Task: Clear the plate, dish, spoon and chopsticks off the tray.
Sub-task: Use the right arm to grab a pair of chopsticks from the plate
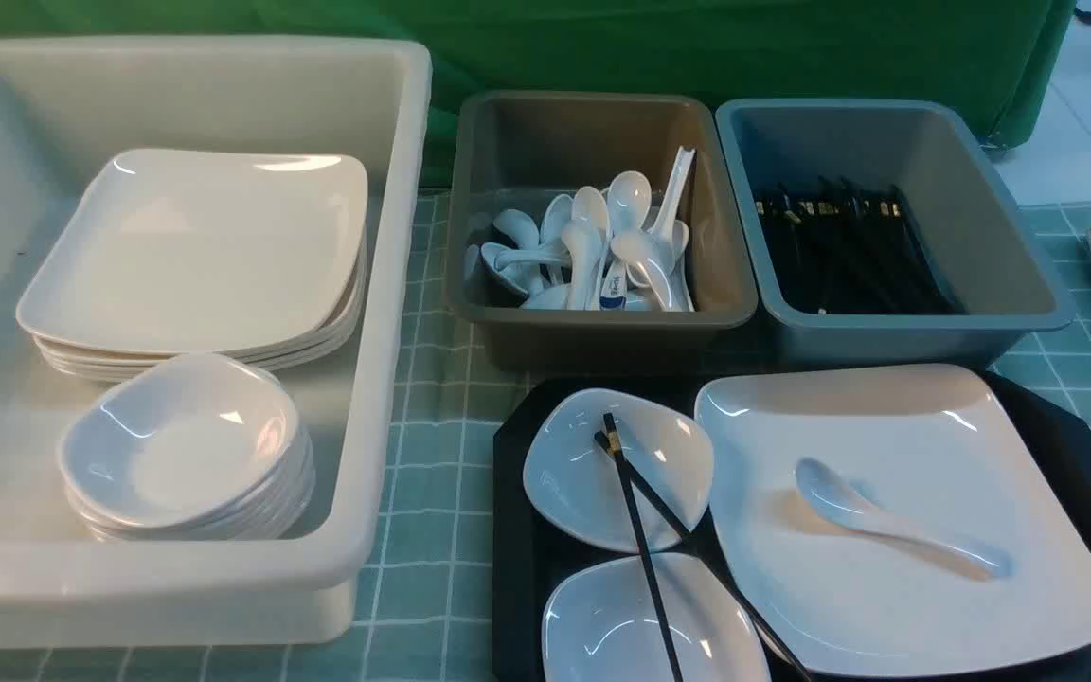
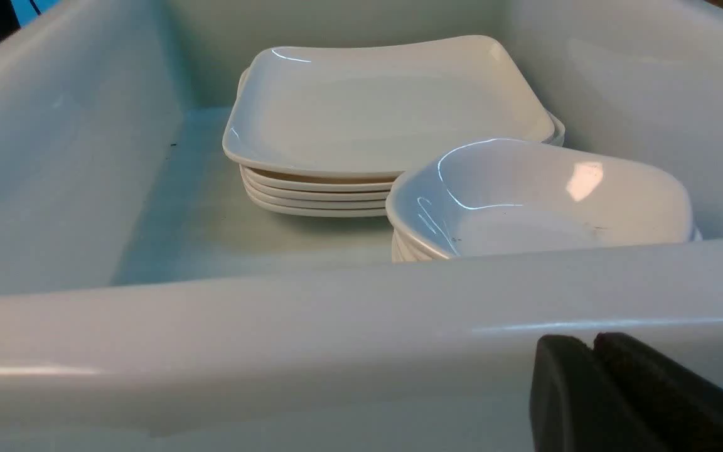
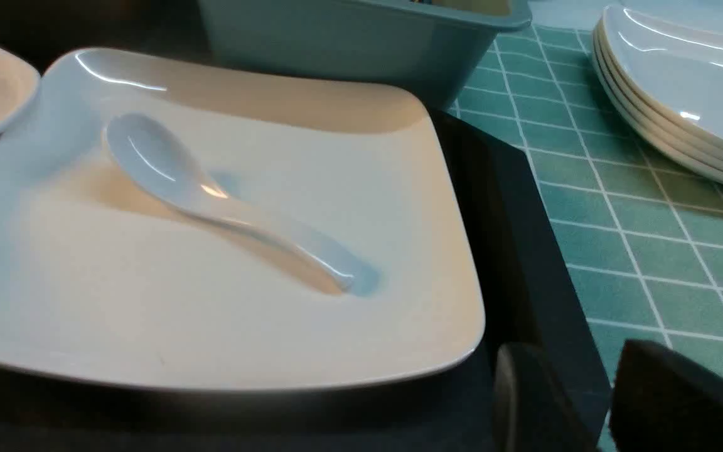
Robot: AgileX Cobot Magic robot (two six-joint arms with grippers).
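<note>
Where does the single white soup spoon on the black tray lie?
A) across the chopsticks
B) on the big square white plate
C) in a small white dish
B: the glossy white soup spoon lies on the large square white plate, which sits on the black plastic tray.

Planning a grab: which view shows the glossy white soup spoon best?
Right wrist view: the glossy white soup spoon is close and whole, bowl to handle, lying on the large square white plate. Front view shows it whole but smaller. Left wrist view misses it.
</note>
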